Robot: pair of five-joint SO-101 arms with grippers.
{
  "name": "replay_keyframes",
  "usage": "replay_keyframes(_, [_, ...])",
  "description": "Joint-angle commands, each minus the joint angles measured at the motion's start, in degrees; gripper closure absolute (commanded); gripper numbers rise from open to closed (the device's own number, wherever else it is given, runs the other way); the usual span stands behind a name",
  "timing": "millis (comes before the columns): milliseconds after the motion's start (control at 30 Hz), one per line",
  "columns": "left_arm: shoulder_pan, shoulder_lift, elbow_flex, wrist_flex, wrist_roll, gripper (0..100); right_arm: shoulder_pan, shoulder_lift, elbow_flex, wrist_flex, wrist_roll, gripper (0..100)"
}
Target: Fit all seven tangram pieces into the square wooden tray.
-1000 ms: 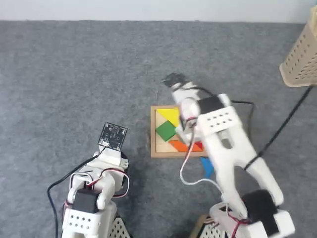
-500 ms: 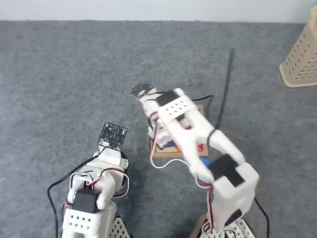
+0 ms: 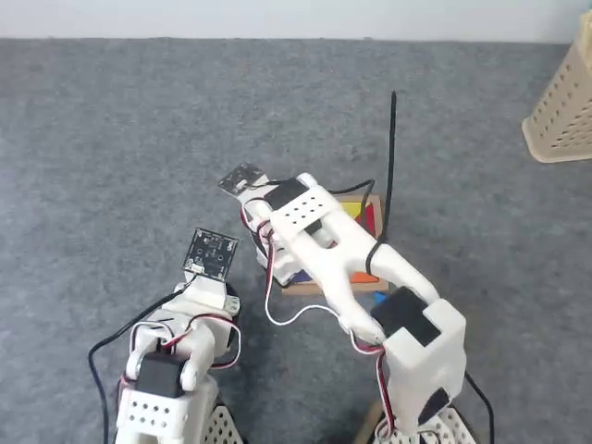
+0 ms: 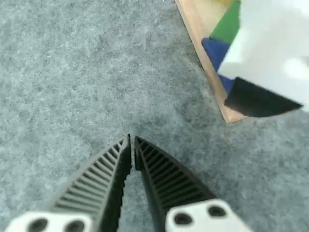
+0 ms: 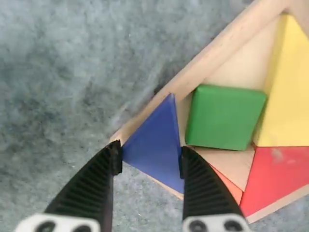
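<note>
The square wooden tray (image 5: 217, 53) holds a green square (image 5: 224, 116), a yellow piece (image 5: 285, 87) and a red piece (image 5: 275, 174). A blue triangle (image 5: 154, 140) lies tilted over the tray's corner rim, partly above the carpet. My right gripper (image 5: 149, 157) is shut on it, one finger against each side. In the high view the right arm (image 3: 305, 217) stretches across the tray (image 3: 375, 208) and covers most of it. My left gripper (image 4: 131, 141) is shut and holds nothing, low over bare carpet a short way from the tray's corner (image 4: 227, 113).
Grey carpet covers the table all around. A perforated beige basket (image 3: 564, 102) stands at the far right edge. A black cable (image 3: 393, 157) rises behind the tray. The left arm (image 3: 203, 296) sits at the near left.
The right arm has swung from the tray's far right side across to its left edge. The left arm has not moved.
</note>
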Motion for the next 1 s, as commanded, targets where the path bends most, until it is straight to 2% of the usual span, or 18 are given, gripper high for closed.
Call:
replay_keyframes(0, [-0.18, -1.14, -1.01, 0.35, 0.44, 99, -0.57, -1.19, -2.73, -0.22, -0.62, 90.2])
replay_keyframes(67, [-0.18, -1.14, -1.01, 0.35, 0.44, 99, -1.27, -1.19, -2.64, -0.22, -0.26, 87.8])
replay_keyframes(633, [-0.18, -1.14, -1.01, 0.35, 0.44, 99, -1.63, -1.63, -2.73, 1.45, 0.00, 87.4])
replay_keyframes(800, [-0.18, -1.14, -1.01, 0.35, 0.44, 99, -1.63, -1.63, -2.64, 2.07, 0.00, 78.3])
replay_keyframes(967, [-0.18, -1.14, -1.01, 0.35, 0.44, 99, -1.63, -1.63, -2.64, 2.24, 1.14, 77.8])
